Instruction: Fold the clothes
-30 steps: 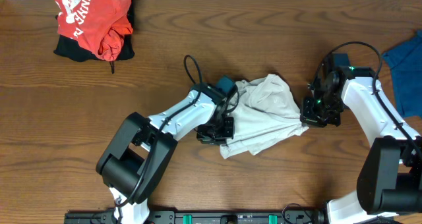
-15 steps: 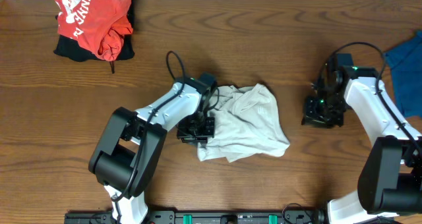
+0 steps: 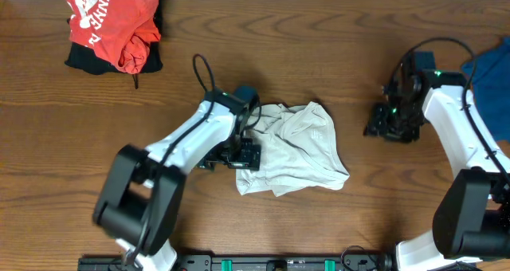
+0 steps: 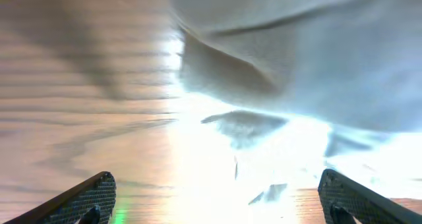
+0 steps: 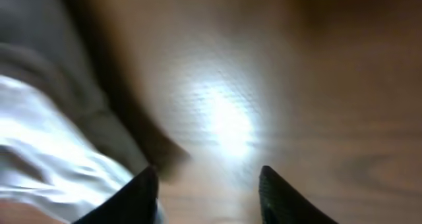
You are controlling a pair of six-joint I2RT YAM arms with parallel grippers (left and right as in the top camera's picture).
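Beside the shirt (image 3: 296, 146), left fingers (image 4: 84, 196) apart

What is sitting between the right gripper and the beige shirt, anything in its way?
Nothing visible. In the overhead view only bare wooden table lies between the right gripper and the right edge of the shirt. The blue cloth sits on the gripper's other side, and the red garment is in the far left corner.

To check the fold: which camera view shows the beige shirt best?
The overhead view: most of the shirt, crumpled, with its left edge partly hidden by the left gripper. The left wrist view gives only a blurred, glaring edge of it. The right wrist view has a blurred pale patch at the left; whether that is the shirt I cannot tell.
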